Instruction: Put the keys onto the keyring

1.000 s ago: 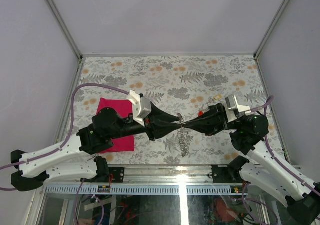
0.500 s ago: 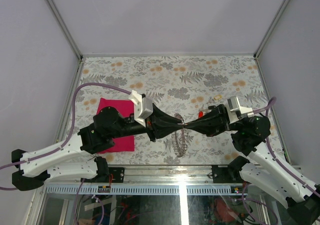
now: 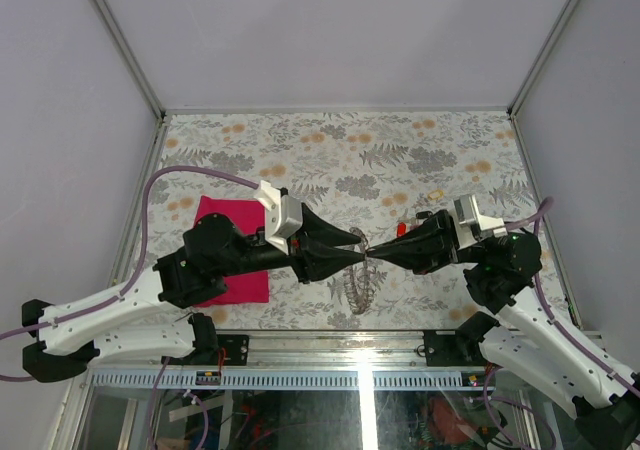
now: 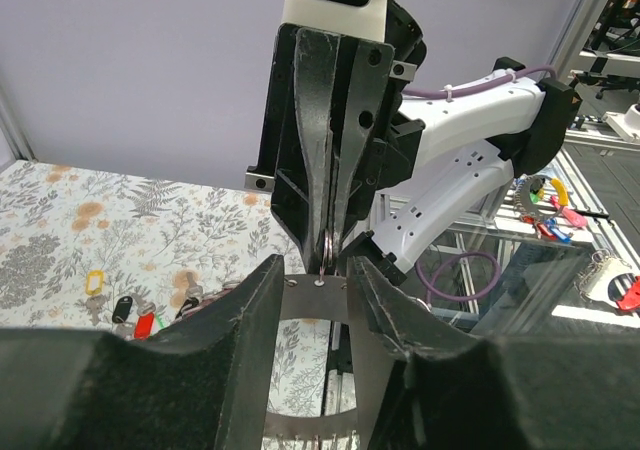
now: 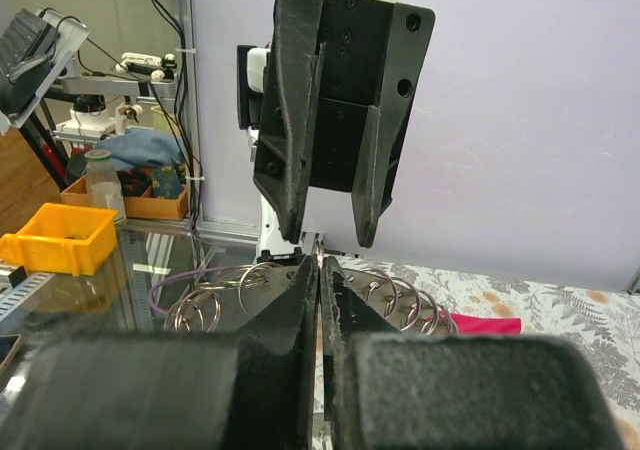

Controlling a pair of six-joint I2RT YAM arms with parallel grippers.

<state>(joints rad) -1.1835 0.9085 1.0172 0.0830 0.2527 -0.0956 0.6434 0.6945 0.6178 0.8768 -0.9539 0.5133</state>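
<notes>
The left pincer has parted its jaws, which a second ago met in a single point. The keyring dangling beneath it has drifted slightly leftward and spread wider.

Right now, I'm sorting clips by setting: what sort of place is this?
Probably a robotics lab test cell: pale panel walls box in the floral tabletop, and a yellow parts bin sits outside.

I see soft, even light on the table, bright enough, with only faint shadows and no strong glare. In both wrist views the near fingers are very dark and out of focus, while the background behind them is quite sharp. The keyring gives small glints.
</notes>
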